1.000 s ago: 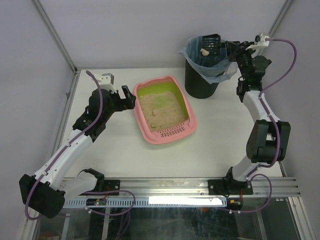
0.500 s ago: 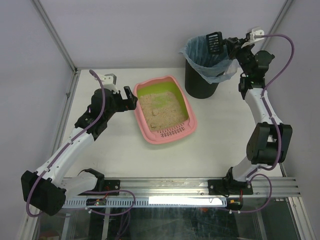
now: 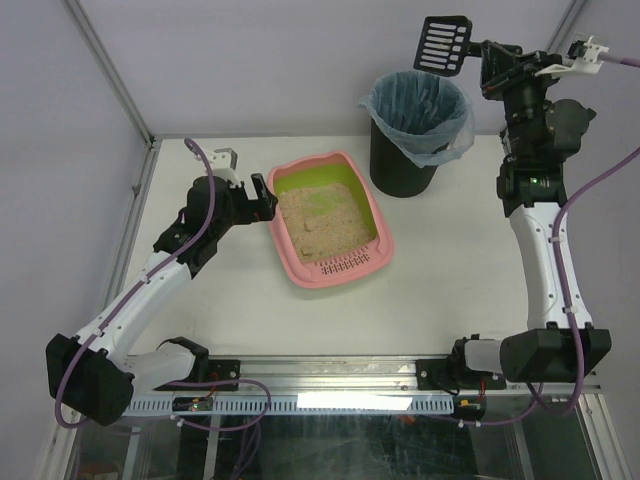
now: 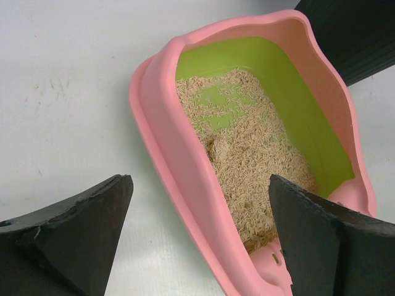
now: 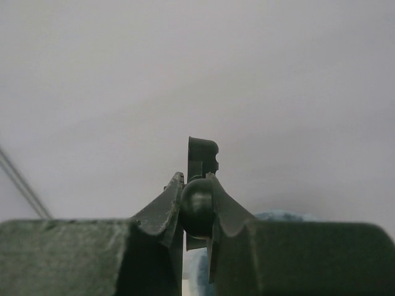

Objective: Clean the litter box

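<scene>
The pink litter box (image 3: 284, 250) with a green lining and beige litter (image 3: 322, 228) lies mid-table, its slotted grille at the near end. My left gripper (image 3: 262, 197) is open, with its jaws well above the table, just left of the box's left rim. The left wrist view shows that rim (image 4: 185, 185) beyond the open left gripper's (image 4: 199, 180) fingers. My right gripper (image 3: 487, 57) is shut on the handle of a black slotted scoop (image 3: 443, 42), held high above the bin. The right wrist view shows the right gripper (image 5: 197, 200) clamped on the scoop's handle (image 5: 202, 154).
A black bin with a blue bag (image 3: 413, 120) stands behind and to the right of the litter box; its corner shows in the left wrist view (image 4: 352, 31). Enclosure posts and walls border the table at the left and back.
My right arm has lifted the scoop from the bin's mouth to high above it, and the pale clump it carried no longer shows. My left gripper has edged closer to the litter box's rim.
</scene>
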You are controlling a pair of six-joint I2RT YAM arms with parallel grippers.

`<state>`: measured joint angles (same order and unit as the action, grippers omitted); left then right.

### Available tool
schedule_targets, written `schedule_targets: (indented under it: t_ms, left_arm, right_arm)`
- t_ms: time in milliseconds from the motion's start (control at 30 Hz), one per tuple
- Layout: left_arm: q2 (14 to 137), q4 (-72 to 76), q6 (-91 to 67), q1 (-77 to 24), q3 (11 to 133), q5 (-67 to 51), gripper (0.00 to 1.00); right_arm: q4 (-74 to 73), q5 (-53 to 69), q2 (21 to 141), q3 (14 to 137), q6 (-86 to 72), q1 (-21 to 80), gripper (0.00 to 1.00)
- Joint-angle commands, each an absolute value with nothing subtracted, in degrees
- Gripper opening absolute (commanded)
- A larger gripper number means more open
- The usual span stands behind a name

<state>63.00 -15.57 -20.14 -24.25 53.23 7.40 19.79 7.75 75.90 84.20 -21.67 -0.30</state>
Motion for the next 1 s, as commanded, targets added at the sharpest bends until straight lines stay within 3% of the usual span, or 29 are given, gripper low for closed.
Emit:
schedule_targets:
  t_ms: [0,333,567,967]
  left_arm:
    - [63.68,-13.73,-20.99,-23.64,55.25,5.26,0.96]
    - [62.28,-13.65,-20.56,-23.64,54.74,7.45,0.95]
    - [62.31,-13.63,-20.57,-23.69,54.82,7.72,0.96]
    - [61.19,-13.71,-20.32,-23.64,54.32,8.43,0.96]
  right_arm:
    - [9.43,8.75,73.18,85.21,-29.27,5.25,0.0]
    - [-3.03,3.16,73.37,77.71,-21.6,22.94,0.0]
    - [-14.41,-3.31,83.45,84.01,-11.22,30.36,0.0]
    - [-21.66,-17.97,100.39,97.67,4.28,37.99,0.0]
